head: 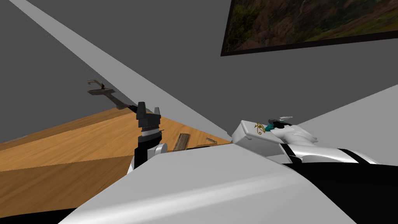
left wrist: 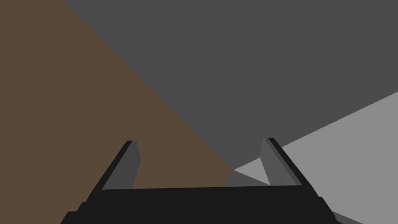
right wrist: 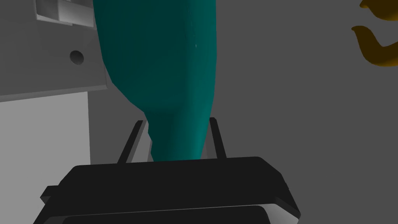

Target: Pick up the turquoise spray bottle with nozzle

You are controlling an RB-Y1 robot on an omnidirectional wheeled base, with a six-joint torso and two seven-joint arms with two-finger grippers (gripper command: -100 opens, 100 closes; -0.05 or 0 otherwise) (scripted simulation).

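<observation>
The turquoise spray bottle [right wrist: 159,58] stands between my right gripper's [right wrist: 175,122] two fingers, which press the sides of its narrow part; its body widens away from the hand. The nozzle is hidden. In the head view a small patch of the turquoise bottle [head: 269,126] shows at my right gripper [head: 274,123], just over a white box [head: 248,134] with a gold emblem [head: 259,127]. My left gripper [head: 149,107] is raised over the wooden surface, well to the left of the bottle, open and holding nothing [left wrist: 200,155].
An orange wooden surface [head: 77,144] spreads to the left. A dark faucet-like fixture [head: 102,91] stands at its far edge, and a small dark plank [head: 182,142] lies near my left arm. Grey walls close in behind. The gold emblem [right wrist: 377,42] lies beside the bottle.
</observation>
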